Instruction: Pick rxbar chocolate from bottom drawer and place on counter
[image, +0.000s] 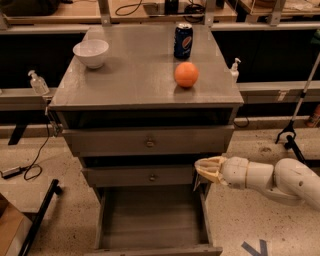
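Grey wooden cabinet in the middle of the view, with three drawers down its front. On the tabletop: a white bowl at the rear left, a blue soda can upright at the rear right, and an orange just in front of the can, apart from it and nearer the right edge.

Below the tabletop, the top drawer and the middle drawer, each with a round knob at its centre, each standing out slightly from the cabinet front. Lowest, the bottom drawer, pulled far out toward the camera, plain grey floor in view between its side walls.

From the right, a pale arm reaching in low and roughly level. At its end, the gripper, pointing left, beside the right end of the middle drawer and above the rear right corner of the bottom drawer. Yellowish fingers drawn close together, tips almost meeting.

The rxbar chocolate hangs from the gripper's fingertips.

Either side of the cabinet, a small pump bottle on a ledge: one at the left, one at the right. Speckled floor underneath, with a dark cable at the left.
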